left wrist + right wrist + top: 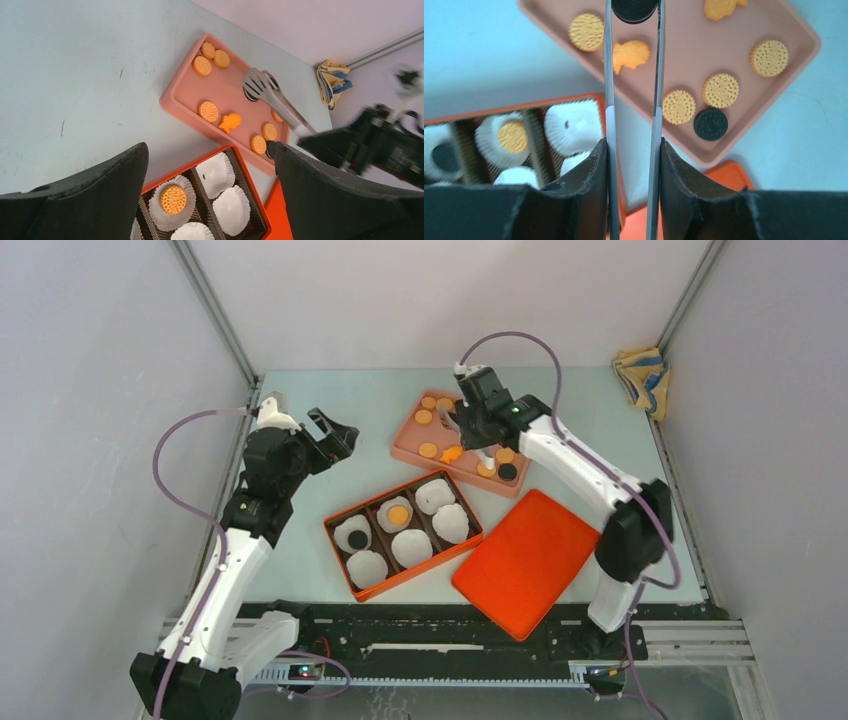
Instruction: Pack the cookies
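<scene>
Several orange cookies (428, 450) and a black one (710, 124) lie on the pink tray (410, 445). My right gripper (633, 150) is shut on metal tongs (656, 100). The tong tips pinch a black cookie (634, 9) over the tray. The orange box (340, 520) holds white paper cups. One cup has an orange cookie (173, 199) and another a black cookie (357, 538). My left gripper (335, 435) is open and empty, above the table left of the tray. It frames the box in the left wrist view (209, 146).
The orange lid (525, 560) lies on the table right of the box, by the right arm's base. A yellow and blue cloth (640, 380) sits in the far right corner. Grey walls close in the table on three sides.
</scene>
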Available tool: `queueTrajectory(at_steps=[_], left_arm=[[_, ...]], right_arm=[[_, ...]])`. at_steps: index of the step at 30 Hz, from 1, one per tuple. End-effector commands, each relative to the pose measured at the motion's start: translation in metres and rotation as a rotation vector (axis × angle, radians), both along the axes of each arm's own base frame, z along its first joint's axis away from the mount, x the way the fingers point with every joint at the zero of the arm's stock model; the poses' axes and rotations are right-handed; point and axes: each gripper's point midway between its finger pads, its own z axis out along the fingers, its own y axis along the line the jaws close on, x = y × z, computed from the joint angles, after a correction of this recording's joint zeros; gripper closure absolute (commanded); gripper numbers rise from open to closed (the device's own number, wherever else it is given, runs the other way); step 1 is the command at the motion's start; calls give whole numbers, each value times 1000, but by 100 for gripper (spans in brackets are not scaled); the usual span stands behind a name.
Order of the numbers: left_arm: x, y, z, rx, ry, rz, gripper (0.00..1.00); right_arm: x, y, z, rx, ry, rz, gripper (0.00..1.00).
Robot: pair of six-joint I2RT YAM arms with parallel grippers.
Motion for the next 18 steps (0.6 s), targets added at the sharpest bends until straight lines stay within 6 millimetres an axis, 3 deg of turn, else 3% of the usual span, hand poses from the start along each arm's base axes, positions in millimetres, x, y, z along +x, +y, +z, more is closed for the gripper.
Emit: queueTrajectory(at_steps=[1,6,10,14,18], left_arm=[[-3,3,8,-18,-35,7,0],[-4,2,8,-23,-30,7,0],[-6,2,8,-25,-28,5,0],[-7,2,6,-30,-25,3,0],[-7,1,8,-31,-28,1,0]], right_arm=[[-47,17,75,143,-128,89,81],[-112,36,64,144,-66,222,81],[-148,37,38,78,-6,252,80],[-157,30,9,46,41,237,80],[-149,29,2,38,33,221,80]])
